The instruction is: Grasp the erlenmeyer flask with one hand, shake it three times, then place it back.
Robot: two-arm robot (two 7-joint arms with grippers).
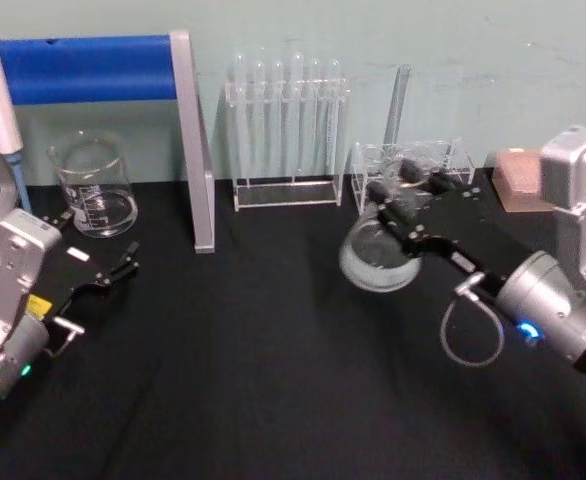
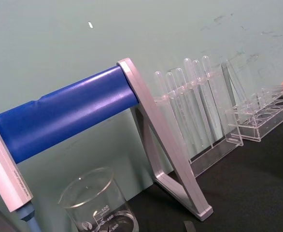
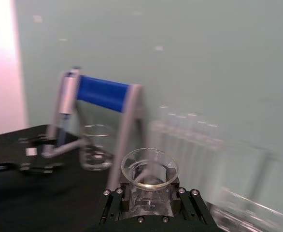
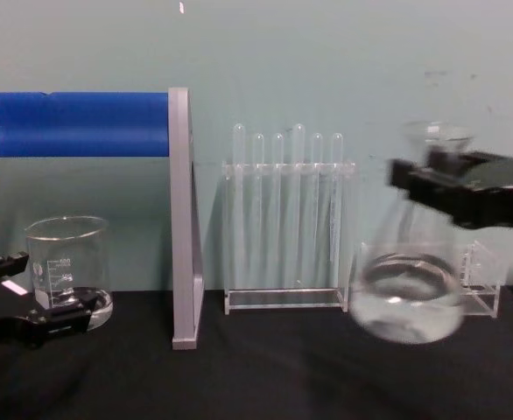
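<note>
While the right end effector pinches its neck, the erlenmeyer flask hangs near-upright, mouth up, above the table, before the test-tube rack.

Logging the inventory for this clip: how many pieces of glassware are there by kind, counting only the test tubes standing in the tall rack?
Erlenmeyer flask: 1, held at the neck by the right pincer
Graduated beaker: 1
Test tubes in the tall rack: 6
Total: 8
</note>
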